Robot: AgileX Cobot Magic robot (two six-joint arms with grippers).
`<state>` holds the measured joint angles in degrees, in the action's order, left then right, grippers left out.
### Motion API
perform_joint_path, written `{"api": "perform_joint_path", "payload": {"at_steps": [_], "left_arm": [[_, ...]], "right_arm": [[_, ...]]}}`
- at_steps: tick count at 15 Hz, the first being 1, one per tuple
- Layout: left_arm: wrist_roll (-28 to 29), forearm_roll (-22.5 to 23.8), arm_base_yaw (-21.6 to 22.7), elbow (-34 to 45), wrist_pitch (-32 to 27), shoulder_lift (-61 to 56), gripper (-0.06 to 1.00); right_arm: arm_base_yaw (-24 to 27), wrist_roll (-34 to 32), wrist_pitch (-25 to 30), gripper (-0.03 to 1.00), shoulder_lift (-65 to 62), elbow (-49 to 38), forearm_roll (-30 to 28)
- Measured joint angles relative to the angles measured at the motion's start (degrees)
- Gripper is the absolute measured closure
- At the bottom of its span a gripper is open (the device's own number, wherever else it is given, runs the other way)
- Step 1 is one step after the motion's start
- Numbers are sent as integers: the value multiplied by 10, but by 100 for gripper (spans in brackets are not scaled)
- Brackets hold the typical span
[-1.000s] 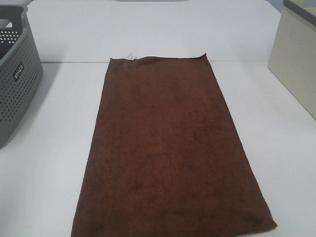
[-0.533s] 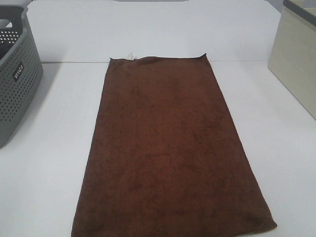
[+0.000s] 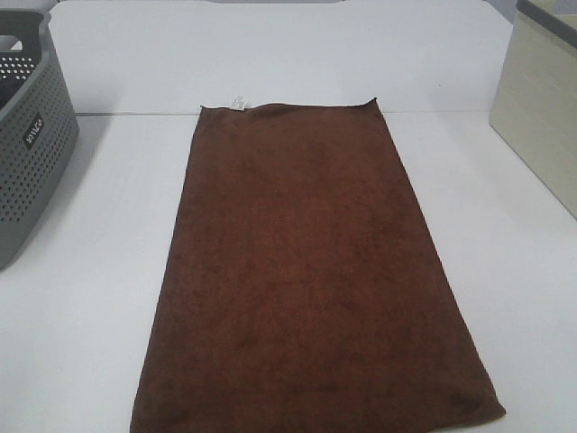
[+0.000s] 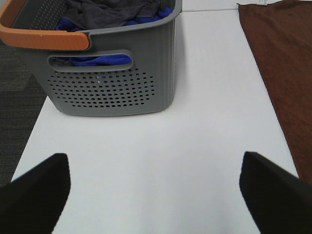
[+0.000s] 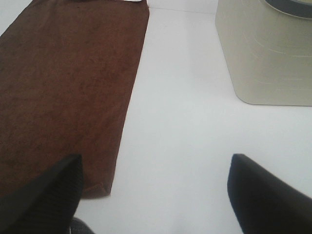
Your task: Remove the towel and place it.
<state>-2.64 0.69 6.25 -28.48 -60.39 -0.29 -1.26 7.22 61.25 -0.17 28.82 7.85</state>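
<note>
The dark brown towel (image 3: 306, 271) lies flat and spread lengthwise in the middle of the white table, its small white tag (image 3: 238, 101) at the far short edge. It also shows in the left wrist view (image 4: 285, 68) and the right wrist view (image 5: 68, 87). My left gripper (image 4: 153, 195) is open and empty above bare table, between the basket and the towel's left edge. My right gripper (image 5: 156, 195) is open and empty, one finger (image 5: 44, 195) over the towel's near right corner. Neither gripper shows in the exterior view.
A grey perforated laundry basket (image 3: 27, 135) with an orange handle (image 4: 44, 39) stands at the left and holds dark and blue cloths (image 4: 112, 12). A beige bin (image 3: 541, 108) stands at the right; it also shows in the right wrist view (image 5: 265, 53). The white table (image 3: 108, 271) lies bare on both sides of the towel.
</note>
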Motion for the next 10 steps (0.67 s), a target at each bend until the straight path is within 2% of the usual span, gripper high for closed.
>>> {"api": "perform_joint_path", "payload": {"at_steps": [10], "left_arm": [[0, -2, 0, 0, 1, 0, 8]], "right_arm": [[0, 0, 0, 19, 0, 0, 0]]}}
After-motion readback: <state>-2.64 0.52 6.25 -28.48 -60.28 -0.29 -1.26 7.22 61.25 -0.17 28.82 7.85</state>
